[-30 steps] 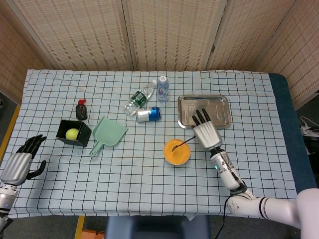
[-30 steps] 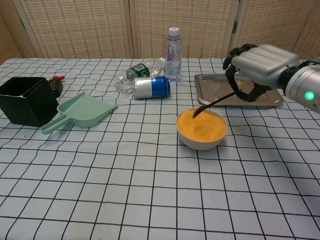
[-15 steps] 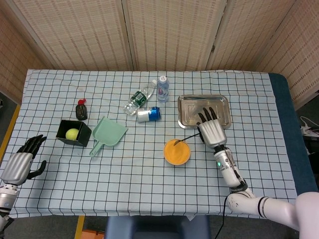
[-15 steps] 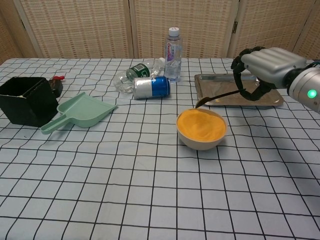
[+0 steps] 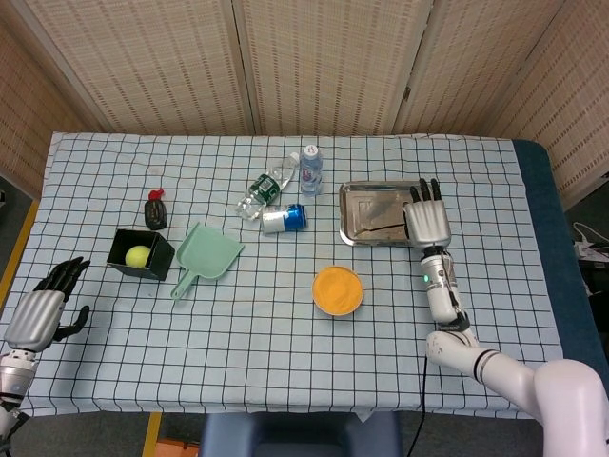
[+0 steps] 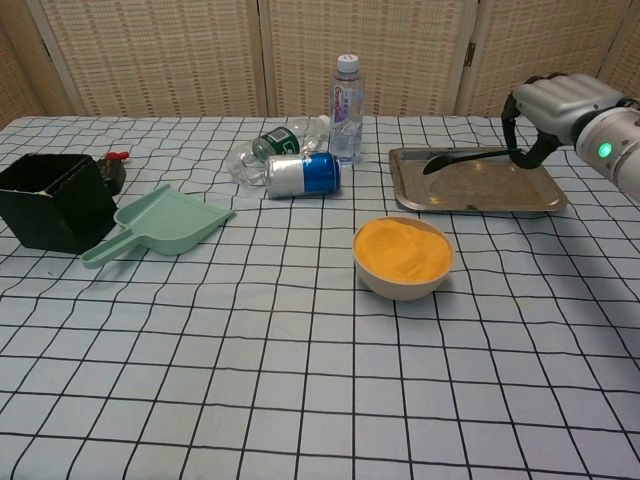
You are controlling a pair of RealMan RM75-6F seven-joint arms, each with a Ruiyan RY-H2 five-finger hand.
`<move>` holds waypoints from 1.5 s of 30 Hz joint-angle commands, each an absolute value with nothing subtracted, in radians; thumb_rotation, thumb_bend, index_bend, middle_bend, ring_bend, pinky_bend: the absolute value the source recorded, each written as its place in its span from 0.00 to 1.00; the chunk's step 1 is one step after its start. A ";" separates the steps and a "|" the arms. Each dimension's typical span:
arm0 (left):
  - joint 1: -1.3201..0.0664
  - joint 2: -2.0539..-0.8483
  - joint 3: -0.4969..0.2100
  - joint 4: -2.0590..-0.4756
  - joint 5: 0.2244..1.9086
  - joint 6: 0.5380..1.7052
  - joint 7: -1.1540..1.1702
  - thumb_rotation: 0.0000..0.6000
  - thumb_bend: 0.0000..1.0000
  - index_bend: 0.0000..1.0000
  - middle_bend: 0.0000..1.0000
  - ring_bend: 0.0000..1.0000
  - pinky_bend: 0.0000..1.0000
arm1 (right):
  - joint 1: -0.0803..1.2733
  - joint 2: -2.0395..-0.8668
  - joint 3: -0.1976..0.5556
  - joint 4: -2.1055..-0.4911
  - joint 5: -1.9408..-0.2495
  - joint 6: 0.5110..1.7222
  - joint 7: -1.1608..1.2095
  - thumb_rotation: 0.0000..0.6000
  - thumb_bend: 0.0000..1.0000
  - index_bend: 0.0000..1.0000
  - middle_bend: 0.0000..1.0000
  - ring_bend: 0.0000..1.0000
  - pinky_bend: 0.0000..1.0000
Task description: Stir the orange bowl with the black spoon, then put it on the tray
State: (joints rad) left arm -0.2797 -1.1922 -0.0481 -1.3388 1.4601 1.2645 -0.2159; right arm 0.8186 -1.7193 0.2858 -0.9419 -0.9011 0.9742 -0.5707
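The orange bowl (image 5: 338, 290) (image 6: 403, 256) sits on the checked cloth in front of the metal tray (image 5: 357, 203) (image 6: 478, 199). My right hand (image 5: 427, 221) (image 6: 556, 103) hovers over the tray's right part and grips the handle of the black spoon (image 5: 385, 228) (image 6: 465, 156). The spoon hangs just above the tray, its bowl end pointing left. My left hand (image 5: 43, 310) rests near the table's left front corner, fingers loosely curled around nothing; the chest view does not show it.
A blue can (image 5: 284, 218) (image 6: 302, 173), a lying clear bottle (image 5: 264, 187) and an upright water bottle (image 5: 310, 168) (image 6: 345, 95) stand left of the tray. A green dustpan (image 5: 205, 255) (image 6: 160, 224), a black box (image 5: 141, 252) holding a yellow ball, and a small dark bottle (image 5: 155, 208) lie further left.
My right hand lifted the spoon out of the orange bowl and carried it back and to the right, over the tray. The left hand stayed put.
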 commanded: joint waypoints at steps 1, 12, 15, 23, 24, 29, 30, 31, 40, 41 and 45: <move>-0.281 -1.194 -0.050 -1.337 1.456 1.261 -0.213 1.00 0.48 0.00 0.00 0.00 0.21 | 0.886 -1.835 0.320 -0.709 -0.865 0.872 -0.540 1.00 0.95 1.00 0.19 0.00 0.00; -0.285 -1.194 -0.051 -1.332 1.449 1.249 -0.216 1.00 0.48 0.00 0.00 0.00 0.20 | 0.970 -2.026 0.353 -0.332 -0.902 0.718 -0.384 1.00 0.95 0.90 0.18 0.00 0.00; -0.284 -1.192 -0.052 -1.331 1.448 1.251 -0.222 1.00 0.48 0.00 0.00 0.00 0.20 | 0.979 -2.045 0.362 -0.293 -0.913 0.699 -0.358 1.00 0.95 0.65 0.18 0.00 0.00; -0.282 -1.190 -0.050 -1.332 1.453 1.255 -0.226 1.00 0.48 0.00 0.00 0.00 0.20 | 0.980 -2.045 0.380 -0.266 -0.938 0.694 -0.336 1.00 0.75 0.08 0.07 0.00 0.00; -0.283 -1.191 -0.050 -1.333 1.454 1.254 -0.225 1.00 0.48 0.00 0.00 0.00 0.20 | 0.979 -2.041 0.382 -0.269 -0.941 0.698 -0.337 1.00 0.71 0.05 0.06 0.00 0.00; -0.283 -1.191 -0.050 -1.335 1.455 1.255 -0.222 1.00 0.48 0.00 0.00 0.00 0.20 | 0.964 -2.012 0.393 -0.303 -0.950 0.707 -0.338 1.00 0.55 0.00 0.04 0.00 0.00; -0.282 -1.191 -0.050 -1.335 1.455 1.258 -0.222 1.00 0.48 0.00 0.00 0.00 0.20 | 0.956 -2.000 0.395 -0.325 -0.956 0.724 -0.329 1.00 0.52 0.00 0.04 0.00 0.00; -0.281 -1.191 -0.050 -1.335 1.456 1.262 -0.221 1.00 0.48 0.00 0.00 0.00 0.20 | 0.947 -1.989 0.393 -0.347 -0.964 0.743 -0.317 1.00 0.50 0.00 0.03 0.00 0.00; -0.268 -1.193 -0.055 -1.338 1.457 1.295 -0.205 1.00 0.48 0.00 0.00 0.00 0.20 | 0.647 -1.644 0.236 -1.082 -1.151 1.132 -0.322 1.00 0.42 0.00 0.00 0.00 0.00; -0.267 -1.195 -0.056 -1.338 1.458 1.299 -0.201 1.00 0.48 0.00 0.00 0.00 0.20 | 0.612 -1.596 0.215 -1.178 -1.164 1.167 -0.345 1.00 0.42 0.00 0.00 0.00 0.00; -0.263 -1.203 -0.054 -1.345 1.462 1.310 -0.174 1.00 0.48 0.00 0.00 0.00 0.20 | 0.485 -1.439 0.116 -1.468 -1.233 1.285 -0.388 1.00 0.41 0.00 0.00 0.00 0.00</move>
State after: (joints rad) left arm -0.2639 -1.2005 -0.0542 -1.3414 1.4613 1.3078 -0.1785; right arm 0.7012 -1.6981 0.2629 -1.0566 -1.1099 1.0611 -0.3203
